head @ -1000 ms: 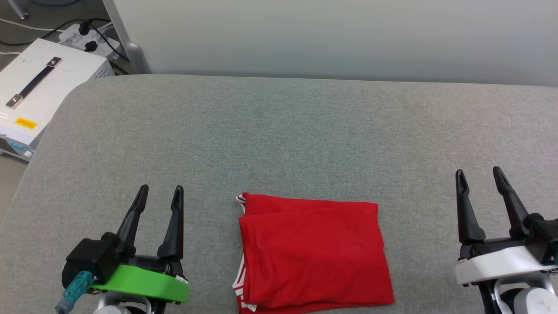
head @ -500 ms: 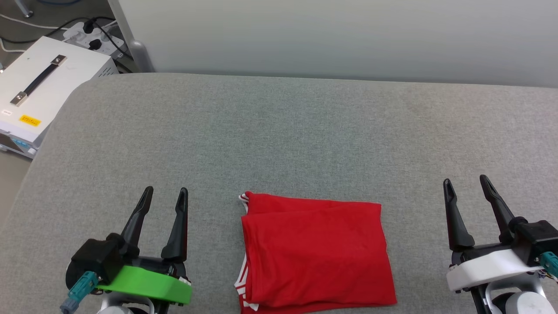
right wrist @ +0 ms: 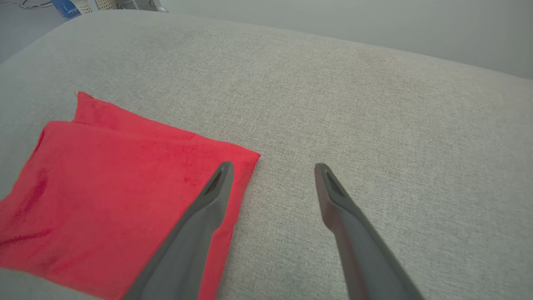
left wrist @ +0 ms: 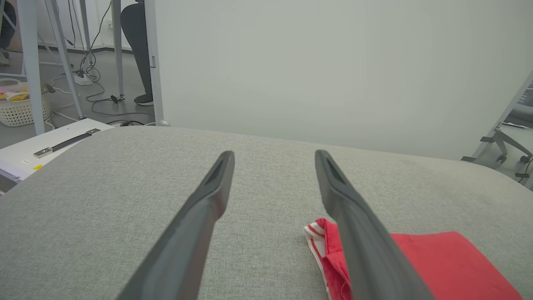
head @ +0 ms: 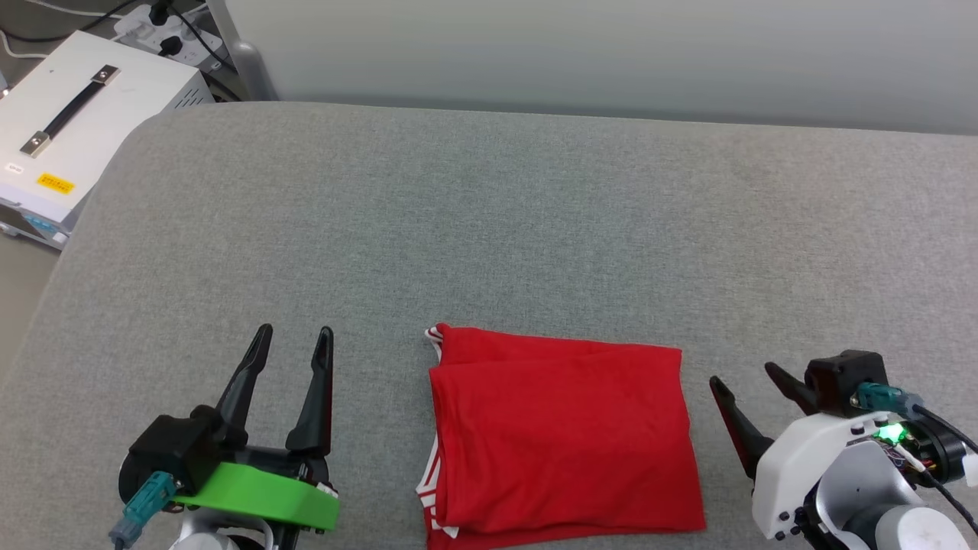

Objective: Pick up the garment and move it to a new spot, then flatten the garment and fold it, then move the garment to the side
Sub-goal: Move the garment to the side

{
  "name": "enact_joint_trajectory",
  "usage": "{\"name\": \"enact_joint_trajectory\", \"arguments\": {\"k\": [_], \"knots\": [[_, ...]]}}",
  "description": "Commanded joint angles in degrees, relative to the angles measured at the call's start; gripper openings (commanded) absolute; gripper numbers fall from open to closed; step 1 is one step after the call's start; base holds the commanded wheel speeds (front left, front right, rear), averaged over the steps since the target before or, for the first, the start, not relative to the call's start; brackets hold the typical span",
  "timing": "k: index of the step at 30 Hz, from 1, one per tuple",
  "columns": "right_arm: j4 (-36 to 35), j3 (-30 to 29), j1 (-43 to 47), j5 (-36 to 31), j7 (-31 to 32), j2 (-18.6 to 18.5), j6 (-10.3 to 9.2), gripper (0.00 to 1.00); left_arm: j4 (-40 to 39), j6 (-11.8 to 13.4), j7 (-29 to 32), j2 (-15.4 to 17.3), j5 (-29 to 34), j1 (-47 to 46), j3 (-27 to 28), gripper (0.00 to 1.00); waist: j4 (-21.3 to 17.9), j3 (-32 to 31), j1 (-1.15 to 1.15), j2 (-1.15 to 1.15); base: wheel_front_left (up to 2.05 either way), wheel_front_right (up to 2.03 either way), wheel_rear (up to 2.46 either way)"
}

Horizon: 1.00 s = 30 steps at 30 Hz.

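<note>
Looking at the near edge first: the garment [head: 565, 435] is already folded into a neat red rectangle. It lies flat on the counter [head: 489, 229], right at your side of it, between the two grippers. Striped trim peeks out along its left edge.

The left gripper [head: 295, 331] sits off to the left, clear of the cloth, fingers spread wide and holding nothing. The right gripper [head: 743, 374] is wide open and empty too, tilted in toward the garment's right edge and just beside it. In its wrist view one finger lines up over the far right corner, but I can't tell if it's touching.

So I'd guess all that's left is the move to the side, and that's where you could blow it:
- **Top layer only:** pinch just that and the fold peels open as you lift.
- **Dragging:** the grey fabric top will likely grab the jersey and bunch it.
- **One corner, one gripper:** the stack probably sags apart.
- **Near edge:** it's close, so a sloppy nudge could tip it off.

Further back, past the counter's far left corner, there's a white box [head: 76, 114] with a handle, so keep any leftward swing short of that.
</note>
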Motion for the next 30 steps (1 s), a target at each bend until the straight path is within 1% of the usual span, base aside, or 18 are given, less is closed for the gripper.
{"name": "enact_joint_trajectory", "arguments": {"k": [1,4,6,8,12,16,22,30], "knots": [[-1.35,-0.07,0.45,1.18,3.67,0.36,-0.03,1.0,0.18,-0.17,-0.34,0.09,0.36,-1.34,-0.15,1.0,0.54,0.73,0.0,0.69,0.0,0.0,0.0],[-3.03,-0.09,0.46,2.95,12.28,1.88,-0.03,1.0,0.31,-0.17,-0.34,0.01,0.3,-1.77,-0.5,1.0,1.15,1.48,0.0,0.69,0.0,0.0,0.0],[-3.51,-0.03,0.49,2.32,18.1,2.23,-0.03,1.0,0.4,-0.17,-0.34,0.01,0.29,-2.17,-0.95,1.0,1.89,2.12,0.0,0.69,0.0,0.0,0.0],[-3.68,0.01,0.52,1.59,21.88,2.42,-0.03,1.0,0.48,-0.17,-0.34,0.01,0.35,-2.66,-1.3,1.0,2.68,2.79,0.0,0.69,0.0,0.0,0.0],[-2.4,-2.31,0.45,2.23,26.59,4.63,-0.03,1.0,0.57,-0.17,-0.34,-0.26,0.43,-3.51,-1.53,1.0,4.14,4.0,0.0,0.69,0.0,0.0,0.0],[-0.45,-3.06,-0.3,1.32,28.04,5.33,-0.03,1.0,0.71,-0.17,-0.34,-0.44,0.47,-4.05,-1.72,1.0,5.43,5.0,0.0,0.69,0.0,0.0,0.0],[2.43,-2.36,-1.15,1.43,27.78,5.73,-0.03,1.0,0.76,-0.17,-0.34,-0.54,0.45,-4.65,-1.87,1.0,6.78,6.03,0.0,0.69,0.0,0.0,0.0],[7.59,-0.52,-1.39,1.51,27.22,5.88,-0.03,1.0,0.61,-0.17,-0.34,-0.72,0.57,-5.0,-1.85,1.0,7.16,6.78,0.0,0.69,0.0,0.0,0.0]]}}
